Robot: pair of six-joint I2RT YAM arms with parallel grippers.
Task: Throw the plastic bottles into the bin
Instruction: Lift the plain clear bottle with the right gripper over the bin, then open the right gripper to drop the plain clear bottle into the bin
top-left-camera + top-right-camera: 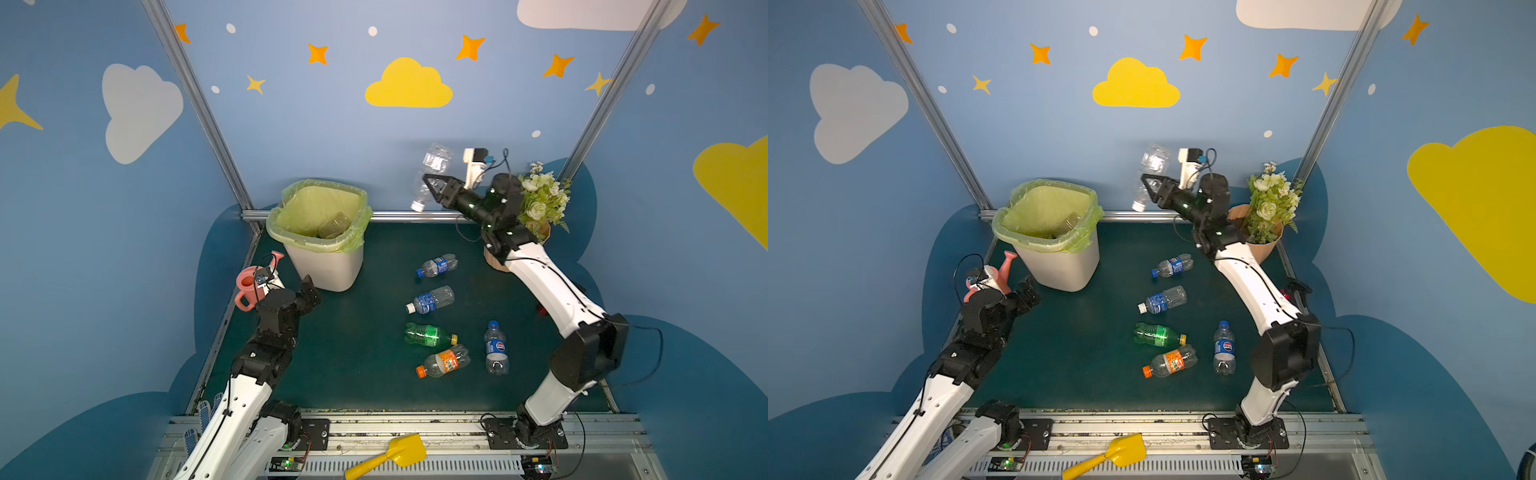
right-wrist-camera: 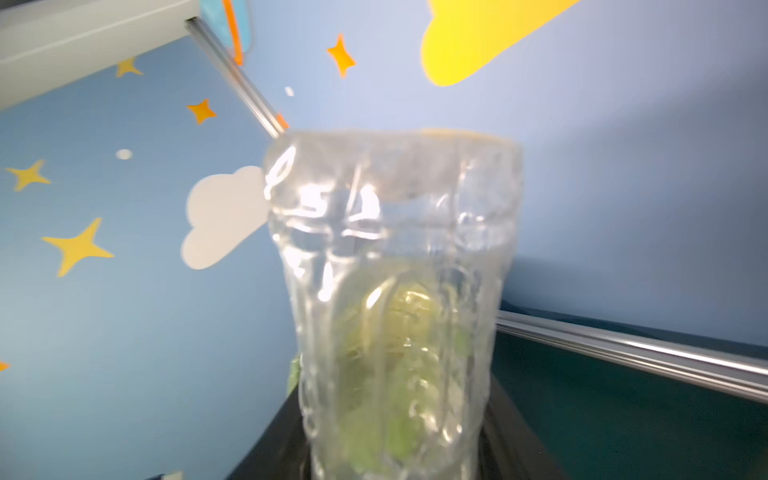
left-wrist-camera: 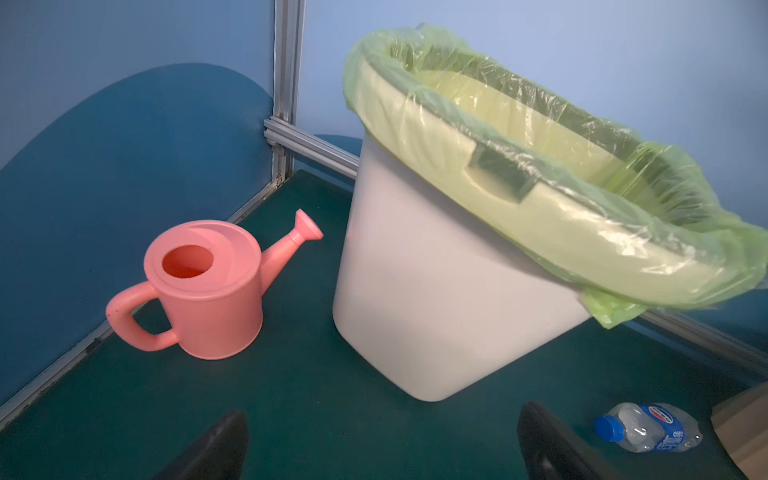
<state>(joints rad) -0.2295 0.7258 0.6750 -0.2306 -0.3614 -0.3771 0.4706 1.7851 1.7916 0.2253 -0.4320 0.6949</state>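
Observation:
The bin [image 1: 328,266] [image 1: 1059,266] [image 3: 415,291] is white with a green bag over its rim and stands at the back left. One clear bottle [image 1: 334,224] lies inside it. My right gripper [image 1: 428,183] [image 1: 1147,183] [image 2: 390,440] is raised in the air to the right of the bin, shut on a clear plastic bottle [image 1: 434,166] [image 1: 1152,160] [image 2: 395,270] with its cap end hanging down. Several plastic bottles lie on the green mat, among them a blue-labelled one [image 1: 438,265] [image 3: 648,426], a green one [image 1: 428,334] and an orange-labelled one [image 1: 444,360]. My left gripper [image 1: 309,289] [image 1: 1027,291] [image 3: 382,440] is open and empty, low beside the bin's front.
A pink watering can [image 1: 253,282] [image 3: 203,291] stands left of the bin near the left arm. A pot of flowers [image 1: 540,199] sits at the back right behind the right arm. A yellow shovel [image 1: 390,455] lies on the front rail. Metal frame rails edge the mat.

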